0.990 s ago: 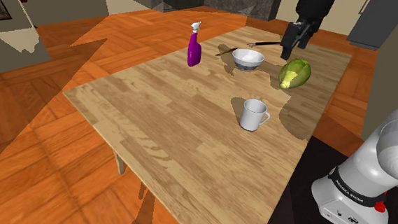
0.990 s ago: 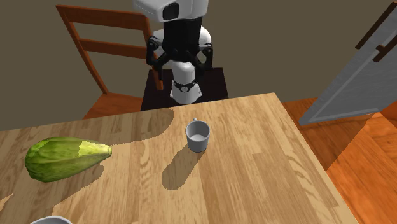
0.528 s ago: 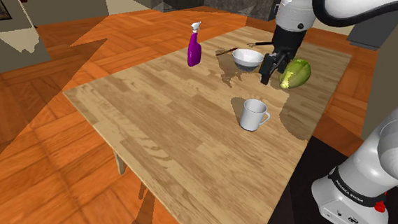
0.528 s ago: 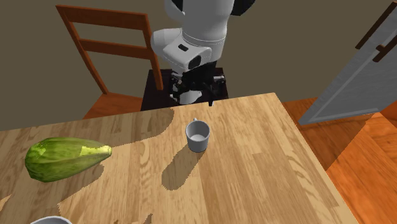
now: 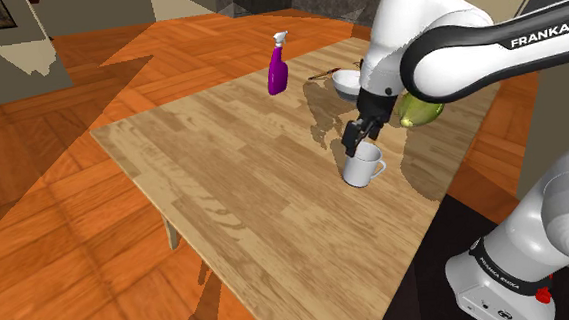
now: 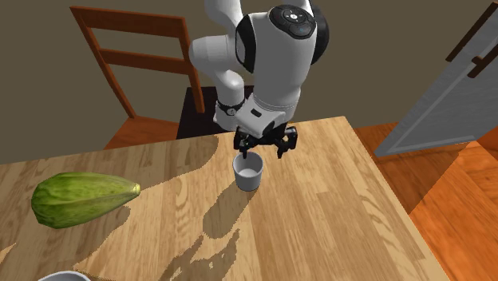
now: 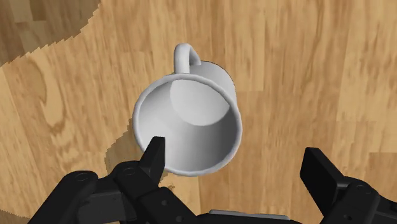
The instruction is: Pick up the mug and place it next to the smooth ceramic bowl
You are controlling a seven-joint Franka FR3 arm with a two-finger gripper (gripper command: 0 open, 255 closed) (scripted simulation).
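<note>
Your tool hangs right over the white mug, fingers spread wide and gripping nothing. The mug stands upright on the wooden surface, mouth up, well apart from the white bowl and on the side of the bowl nearer the robot's stand.

Look at the wrist view. The mug sits off-centre under the tool. One fingertip overlaps the rim, while the other finger stands clear of the mug's wall with bare wood between them. You can't tell from here whether that first fingertip touches the rim. The handle points away from the tool.

In the second exterior view the tool is just above the mug's mouth, one finger over the opening and the other outside it.

Around the bowl, a green vegetable lies just beside it, partly behind the arm. A purple spray bottle stands near it on the opposite side.
</note>
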